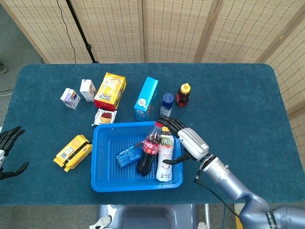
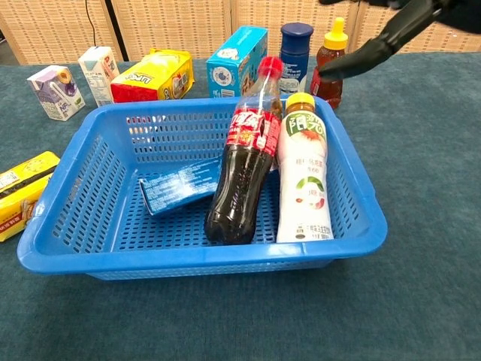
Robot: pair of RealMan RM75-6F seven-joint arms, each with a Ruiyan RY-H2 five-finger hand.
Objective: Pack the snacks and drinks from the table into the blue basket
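The blue basket (image 1: 107, 180) (image 2: 90, 263) sits near the table's front edge. Inside it a cola bottle (image 1: 148, 154) (image 2: 243, 180) with a red cap leans against a tilted white peach-drink bottle (image 1: 165, 160) (image 2: 304, 180), beside a flat blue packet (image 1: 127, 155) (image 2: 176, 186). My right hand (image 1: 188, 141) (image 2: 376, 45) hovers just right of the bottles, fingers spread, holding nothing. My left hand (image 1: 8, 151) hangs open off the table's left edge.
Behind the basket stand a blue carton (image 1: 147, 98) (image 2: 237, 62), a blue can (image 1: 166, 105) (image 2: 295, 45), a honey bottle (image 1: 183, 94) (image 2: 330, 64), a yellow bag (image 1: 110, 91), two small milk cartons (image 1: 79, 93) and a small snack packet. A yellow pack (image 1: 72, 152) lies left of the basket.
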